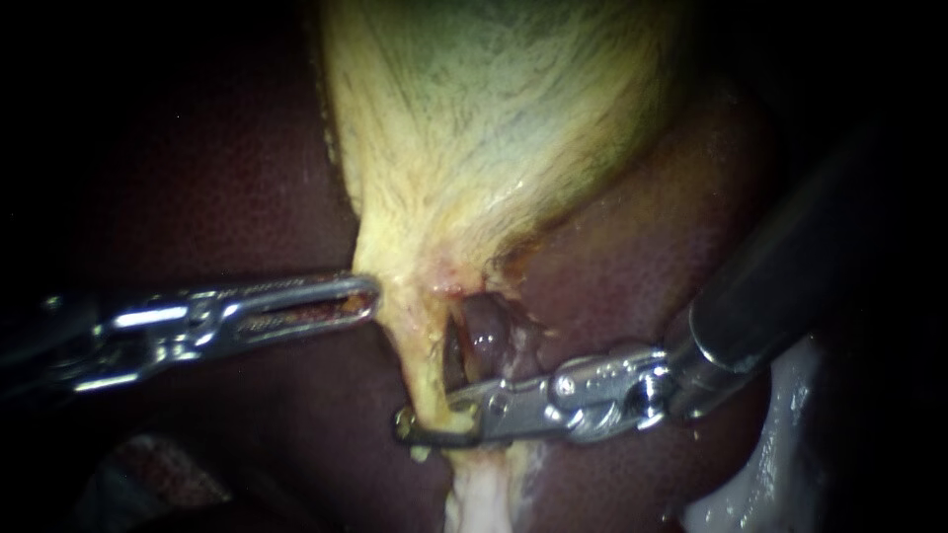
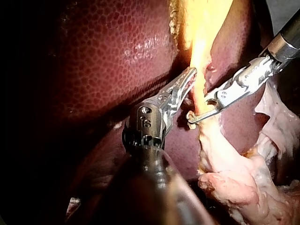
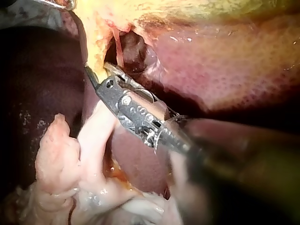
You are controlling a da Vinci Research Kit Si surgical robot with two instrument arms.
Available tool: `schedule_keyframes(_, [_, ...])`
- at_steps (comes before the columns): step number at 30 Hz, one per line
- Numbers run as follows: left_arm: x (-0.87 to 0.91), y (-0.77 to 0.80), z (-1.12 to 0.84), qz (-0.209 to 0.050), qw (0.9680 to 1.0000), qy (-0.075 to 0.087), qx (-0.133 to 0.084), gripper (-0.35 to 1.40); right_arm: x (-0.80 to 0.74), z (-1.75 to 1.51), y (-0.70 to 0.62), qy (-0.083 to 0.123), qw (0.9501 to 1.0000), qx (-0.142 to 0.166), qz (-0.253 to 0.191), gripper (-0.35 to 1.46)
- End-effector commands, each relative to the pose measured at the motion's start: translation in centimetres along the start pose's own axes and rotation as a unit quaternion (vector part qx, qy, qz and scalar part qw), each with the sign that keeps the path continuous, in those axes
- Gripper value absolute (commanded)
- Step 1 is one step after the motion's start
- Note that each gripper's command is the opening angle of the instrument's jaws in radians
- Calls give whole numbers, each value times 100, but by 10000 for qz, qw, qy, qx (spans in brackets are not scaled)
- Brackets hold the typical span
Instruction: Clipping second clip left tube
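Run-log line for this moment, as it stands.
left slender silver instrument: tip against yellow-green gallbladder neck | right slender silver instrument: tip astride pale yellow tube

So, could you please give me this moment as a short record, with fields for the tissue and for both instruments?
gallbladder: pale yellow-green, narrowing downward into the left tube
liver: dark red, on both sides of the gallbladder
left tube: yellowish strand running down from the gallbladder
left instrument: tip against the gallbladder's narrow edge
right instrument: jaws open, set astride the left tube
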Motion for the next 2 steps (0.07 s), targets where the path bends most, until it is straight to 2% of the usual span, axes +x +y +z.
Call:
schedule_keyframes(1, [0,0,0,-1,10000,1,-2,-35,0,0,0,2,10000,3,13,-35])
schedule_keyframes(2, [0,0,0,-1,10000,1,-2,-35,0,0,-1,2,10000,4,13,-35])
